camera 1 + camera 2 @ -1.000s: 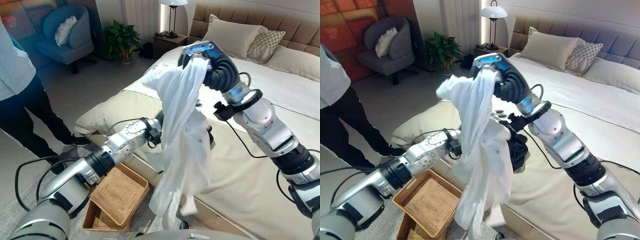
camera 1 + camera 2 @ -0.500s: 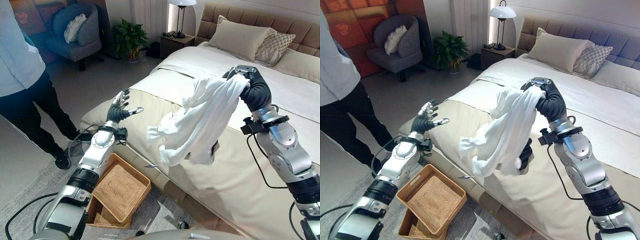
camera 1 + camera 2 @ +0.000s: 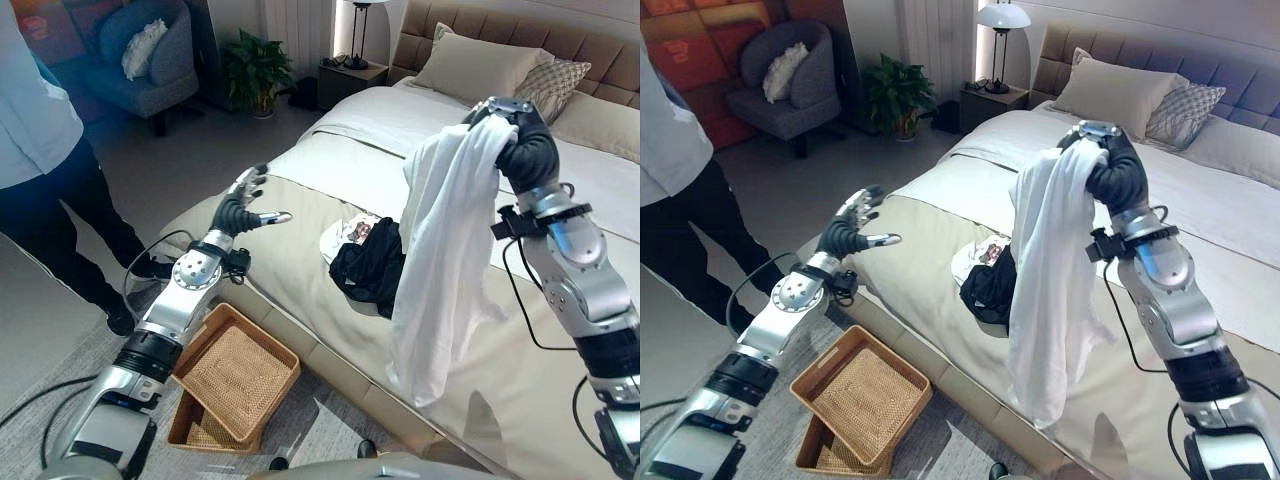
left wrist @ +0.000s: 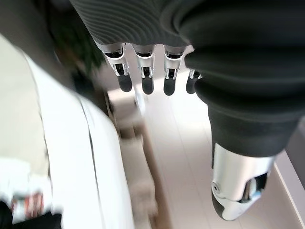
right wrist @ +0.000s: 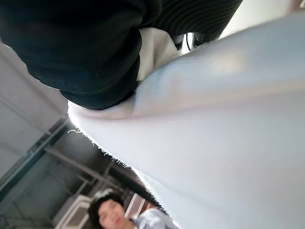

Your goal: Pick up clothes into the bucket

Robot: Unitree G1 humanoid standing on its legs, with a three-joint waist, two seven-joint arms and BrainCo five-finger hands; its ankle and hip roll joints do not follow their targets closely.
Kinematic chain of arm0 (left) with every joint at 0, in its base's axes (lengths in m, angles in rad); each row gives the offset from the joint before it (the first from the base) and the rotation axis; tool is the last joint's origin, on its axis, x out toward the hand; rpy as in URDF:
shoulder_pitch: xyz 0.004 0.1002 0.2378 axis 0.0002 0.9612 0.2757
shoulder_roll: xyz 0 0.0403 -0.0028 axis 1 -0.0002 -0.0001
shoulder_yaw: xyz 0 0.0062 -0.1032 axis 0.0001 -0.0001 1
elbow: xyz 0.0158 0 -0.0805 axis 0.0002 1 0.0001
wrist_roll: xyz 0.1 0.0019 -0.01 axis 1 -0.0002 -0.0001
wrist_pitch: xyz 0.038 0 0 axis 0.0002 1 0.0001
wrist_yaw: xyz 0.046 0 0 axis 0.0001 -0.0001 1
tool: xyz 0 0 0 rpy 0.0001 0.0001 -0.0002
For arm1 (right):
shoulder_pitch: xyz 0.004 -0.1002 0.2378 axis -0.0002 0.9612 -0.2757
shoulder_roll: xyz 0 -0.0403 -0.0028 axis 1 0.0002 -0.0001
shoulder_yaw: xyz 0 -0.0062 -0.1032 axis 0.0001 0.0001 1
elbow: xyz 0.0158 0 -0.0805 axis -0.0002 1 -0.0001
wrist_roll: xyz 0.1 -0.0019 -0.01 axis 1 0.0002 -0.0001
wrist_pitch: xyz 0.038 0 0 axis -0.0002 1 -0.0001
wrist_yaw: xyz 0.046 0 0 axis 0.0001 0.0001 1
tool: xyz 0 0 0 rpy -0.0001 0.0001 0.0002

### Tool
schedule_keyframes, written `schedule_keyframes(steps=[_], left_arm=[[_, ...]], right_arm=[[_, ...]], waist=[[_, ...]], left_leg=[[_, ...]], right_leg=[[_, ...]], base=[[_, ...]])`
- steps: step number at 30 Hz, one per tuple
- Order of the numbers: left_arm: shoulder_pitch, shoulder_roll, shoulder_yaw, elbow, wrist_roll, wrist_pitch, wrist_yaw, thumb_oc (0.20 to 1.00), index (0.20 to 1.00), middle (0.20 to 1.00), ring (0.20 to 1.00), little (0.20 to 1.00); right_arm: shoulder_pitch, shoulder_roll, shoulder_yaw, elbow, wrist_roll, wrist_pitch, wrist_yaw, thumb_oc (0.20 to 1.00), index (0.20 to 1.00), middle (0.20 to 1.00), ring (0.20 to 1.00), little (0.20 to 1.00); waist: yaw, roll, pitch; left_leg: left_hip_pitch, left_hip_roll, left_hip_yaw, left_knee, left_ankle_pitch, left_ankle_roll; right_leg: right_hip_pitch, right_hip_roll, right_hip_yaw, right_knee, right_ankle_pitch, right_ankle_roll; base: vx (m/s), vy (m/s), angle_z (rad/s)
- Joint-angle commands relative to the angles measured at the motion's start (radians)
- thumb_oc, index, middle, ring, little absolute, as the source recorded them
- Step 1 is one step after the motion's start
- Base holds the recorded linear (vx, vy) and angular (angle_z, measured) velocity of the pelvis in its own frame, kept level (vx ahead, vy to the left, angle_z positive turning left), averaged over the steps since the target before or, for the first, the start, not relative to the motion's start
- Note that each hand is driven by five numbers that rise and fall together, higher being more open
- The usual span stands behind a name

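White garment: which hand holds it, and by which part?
The right hand holds the white garment bunched at its top end; the rest hangs down freely.

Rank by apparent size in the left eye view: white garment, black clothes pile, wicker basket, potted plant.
1. white garment, hanging from the right hand
2. wicker basket
3. black clothes pile, close to the basket
4. potted plant, farther away

You won't find any readable text, label, number or sign here. The small printed garment [image 3: 352, 232] lying on the bed [image 3: 300, 215] carries a pattern too small for you to make out.
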State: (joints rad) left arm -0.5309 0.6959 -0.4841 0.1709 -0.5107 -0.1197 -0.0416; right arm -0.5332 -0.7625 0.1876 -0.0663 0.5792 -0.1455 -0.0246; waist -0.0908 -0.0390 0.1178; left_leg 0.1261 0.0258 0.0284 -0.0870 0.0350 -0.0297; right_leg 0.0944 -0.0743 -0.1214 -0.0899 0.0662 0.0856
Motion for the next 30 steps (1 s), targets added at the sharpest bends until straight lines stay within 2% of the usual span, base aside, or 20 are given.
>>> schedule_keyframes(steps=[1,3,5,6,7,8,11,17,21,25,30], left_arm=[[-0.2,0.043,-0.095,-0.042,-0.157,-0.034,-0.081,1.0,1.0,1.0,1.0,1.0],[-0.249,0.07,-0.155,-0.058,-0.217,-0.026,-0.099,1.0,1.0,1.0,1.0,1.0],[-0.323,0.087,-0.255,-0.071,-0.307,0.009,-0.135,1.0,1.0,1.0,1.0,1.0],[-0.326,0.087,-0.256,-0.07,-0.308,0.009,-0.135,1.0,1.0,1.0,1.0,1.0],[-0.373,0.107,-0.317,-0.086,-0.353,0.026,-0.159,1.0,1.0,1.0,1.0,1.0],[-0.374,0.107,-0.318,-0.086,-0.353,0.026,-0.159,1.0,1.0,1.0,1.0,1.0],[-0.455,0.116,-0.414,-0.101,-0.396,0.05,-0.18,1.0,1.0,1.0,1.0,1.0],[-0.494,0.051,-0.443,-0.055,-0.397,0.056,-0.171,1.0,1.0,1.0,1.0,1.0],[-0.502,-0.033,-0.48,-0.004,-0.494,0.109,-0.197,1.0,1.0,1.0,1.0,1.0],[-0.517,-0.059,-0.516,-0.008,-0.538,0.142,-0.227,1.0,1.0,1.0,1.0,1.0],[-0.534,-0.096,-0.53,0.033,-0.461,0.123,-0.203,1.0,1.0,1.0,1.0,1.0]], right_arm=[[-0.134,-0.046,0.024,0.008,-0.017,-0.027,-0.034,0.2,0.2,0.2,0.2,0.2],[-0.155,-0.057,0.047,0.011,-0.015,-0.024,-0.037,0.2,0.2,0.2,0.2,0.2],[-0.177,-0.07,0.08,0.001,0.001,-0.021,-0.035,0.2,0.2,0.2,0.2,0.2],[-0.177,-0.07,0.079,0.002,0.001,-0.021,-0.035,0.2,0.2,0.2,0.2,0.2],[-0.189,-0.081,0.099,-0.012,0.01,-0.023,-0.03,0.2,0.2,0.2,0.2,0.2],[-0.189,-0.081,0.099,-0.012,0.01,-0.023,-0.03,0.2,0.2,0.2,0.2,0.2],[-0.21,-0.082,0.135,-0.042,0.028,-0.028,-0.021,0.2,0.2,0.2,0.2,0.2],[-0.237,-0.063,0.166,-0.091,0.049,-0.037,-0.006,0.2,0.2,0.2,0.2,0.2],[-0.293,-0.034,0.228,-0.13,0.06,-0.042,0.013,0.2,0.2,0.2,0.2,0.2],[-0.328,-0.023,0.26,-0.15,0.055,-0.045,0.025,0.2,0.2,0.2,0.2,0.2],[-0.356,0.002,0.284,-0.169,0.036,-0.051,0.022,0.2,0.2,0.2,0.2,0.2]], waist=[[0.026,-0.016,-0.029],[0.026,-0.014,-0.026],[0.021,-0.011,-0.024],[0.022,-0.012,-0.023],[0.019,-0.009,-0.021],[0.019,-0.01,-0.02],[0.015,-0.006,-0.016],[0.011,-0.005,-0.01],[0.002,-0.002,-0.012],[-0.003,0.001,-0.012],[-0.004,0.002,-0.014]], left_leg=[[-0.028,-0.028,-0.014,0.075,-0.06,-0.003],[-0.031,-0.029,-0.016,0.077,-0.058,-0.003],[-0.034,-0.03,-0.02,0.077,-0.055,-0.004],[-0.035,-0.03,-0.02,0.077,-0.055,-0.004],[-0.037,-0.032,-0.022,0.079,-0.054,-0.005],[-0.037,-0.032,-0.022,0.079,-0.054,-0.005],[-0.04,-0.032,-0.024,0.081,-0.053,-0.006],[-0.043,-0.033,-0.026,0.083,-0.051,-0.005],[-0.043,-0.034,-0.021,0.085,-0.055,-0.004],[-0.041,-0.033,-0.018,0.084,-0.056,-0.004],[-0.043,-0.034,-0.014,0.085,-0.057,-0.001]], right_leg=[[0.004,-0.047,-0.044,0.081,-0.054,0.056],[0.003,-0.047,-0.046,0.082,-0.052,0.057],[0.002,-0.048,-0.046,0.083,-0.051,0.058],[0.002,-0.048,-0.047,0.083,-0.051,0.058],[0.0,-0.048,-0.047,0.084,-0.05,0.06],[0.0,-0.048,-0.047,0.084,-0.05,0.06],[-0.003,-0.049,-0.048,0.085,-0.048,0.062],[-0.007,-0.051,-0.046,0.087,-0.048,0.063],[-0.009,-0.052,-0.04,0.086,-0.049,0.064],[-0.01,-0.051,-0.034,0.086,-0.048,0.065],[-0.014,-0.052,-0.028,0.086,-0.046,0.065]], base=[[0.0,0.002,0.04],[0.0,-0.001,0.02],[0.0,-0.004,0.02],[-0.01,-0.005,0.05],[0.0,0.0,0.0],[0.0,0.0,0.0],[0.0,-0.004,0.04],[0.0,0.0,0.0],[0.0,0.0,0.0],[0.0,0.0,0.0],[0.0,0.0,0.0]])
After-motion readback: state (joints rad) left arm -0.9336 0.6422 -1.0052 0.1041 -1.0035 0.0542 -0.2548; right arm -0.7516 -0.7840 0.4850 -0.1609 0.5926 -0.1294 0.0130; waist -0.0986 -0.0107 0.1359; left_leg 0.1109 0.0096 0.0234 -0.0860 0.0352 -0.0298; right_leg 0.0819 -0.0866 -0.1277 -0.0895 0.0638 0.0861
